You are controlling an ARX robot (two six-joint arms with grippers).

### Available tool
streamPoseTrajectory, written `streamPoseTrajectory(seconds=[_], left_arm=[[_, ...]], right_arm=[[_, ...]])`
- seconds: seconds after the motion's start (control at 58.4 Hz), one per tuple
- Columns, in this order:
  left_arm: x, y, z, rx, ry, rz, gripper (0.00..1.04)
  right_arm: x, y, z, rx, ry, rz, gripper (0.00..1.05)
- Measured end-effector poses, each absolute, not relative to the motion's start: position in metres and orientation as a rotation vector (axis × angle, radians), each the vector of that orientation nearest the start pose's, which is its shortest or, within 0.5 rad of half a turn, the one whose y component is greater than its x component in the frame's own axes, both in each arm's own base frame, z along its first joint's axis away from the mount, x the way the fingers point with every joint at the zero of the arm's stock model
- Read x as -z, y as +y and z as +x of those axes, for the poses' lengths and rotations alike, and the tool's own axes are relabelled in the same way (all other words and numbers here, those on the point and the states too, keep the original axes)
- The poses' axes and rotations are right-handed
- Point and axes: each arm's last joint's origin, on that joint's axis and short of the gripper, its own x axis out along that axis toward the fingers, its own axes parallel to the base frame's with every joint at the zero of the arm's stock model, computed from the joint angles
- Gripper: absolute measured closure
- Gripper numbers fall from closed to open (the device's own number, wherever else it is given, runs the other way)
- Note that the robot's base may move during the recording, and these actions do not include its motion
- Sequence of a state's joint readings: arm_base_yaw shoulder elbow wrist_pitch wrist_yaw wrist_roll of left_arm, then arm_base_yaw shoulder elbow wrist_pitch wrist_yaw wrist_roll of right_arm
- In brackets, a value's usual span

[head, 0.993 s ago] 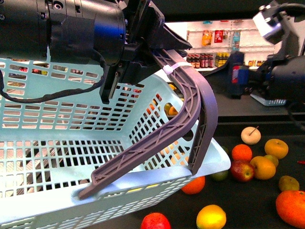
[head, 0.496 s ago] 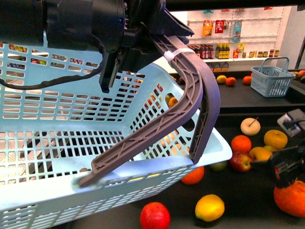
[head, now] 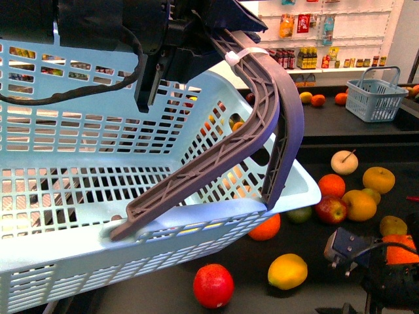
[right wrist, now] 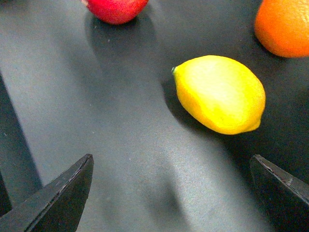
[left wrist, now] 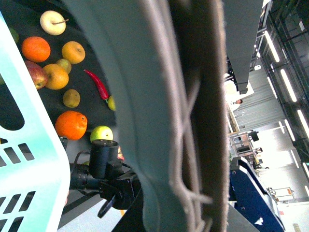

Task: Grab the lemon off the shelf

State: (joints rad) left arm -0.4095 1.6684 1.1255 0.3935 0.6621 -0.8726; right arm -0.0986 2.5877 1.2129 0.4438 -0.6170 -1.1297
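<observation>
The lemon (head: 287, 271) lies on the dark shelf tray (head: 249, 261), in front of the basket's corner. In the right wrist view the lemon (right wrist: 219, 94) lies on the tray (right wrist: 96, 121) ahead of my right gripper (right wrist: 171, 193). The gripper is open and empty, its two fingertips (right wrist: 58, 193) wide apart and clear of the fruit. My right arm (head: 366, 265) is low at the bottom right. My left gripper (head: 193, 36) is shut on the grey basket handle (head: 275, 111) and holds the light blue basket (head: 78, 190) up. The handle (left wrist: 193, 116) fills the left wrist view.
A red apple (head: 213, 285) lies left of the lemon and an orange (head: 265, 227) behind it. Several more fruits (head: 360, 204) lie at the right. A small blue basket (head: 374, 98) stands on the upper tier. White wall shelves (head: 327, 39) with bottles are behind.
My right arm has come down from the upper right to the bottom right, low over the tray near the lemon. The held basket has shifted only slightly.
</observation>
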Motion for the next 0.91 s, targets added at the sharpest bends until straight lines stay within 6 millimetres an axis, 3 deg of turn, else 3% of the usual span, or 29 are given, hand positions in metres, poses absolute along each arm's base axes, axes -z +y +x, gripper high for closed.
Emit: streamPoseTrajectory(seconds=[0.188, 0.428, 0.907], left_arm=[[-0.278, -0.166, 0.338, 0.931, 0.612, -0.804, 0.97], [-0.278, -0.166, 0.338, 0.932, 0.612, -0.804, 0.97], [-0.278, -0.166, 0.338, 0.932, 0.612, -0.804, 0.97]], right_arm=[[0.065, -0.021, 0.437, -0.920, 0.386, -0.847, 0.07], [0.065, -0.008, 0.460, -1.004, 0.309, -0.960, 0.07], [0.069, -0.004, 0.473, -1.149, 0.405, -0.986, 0.07]])
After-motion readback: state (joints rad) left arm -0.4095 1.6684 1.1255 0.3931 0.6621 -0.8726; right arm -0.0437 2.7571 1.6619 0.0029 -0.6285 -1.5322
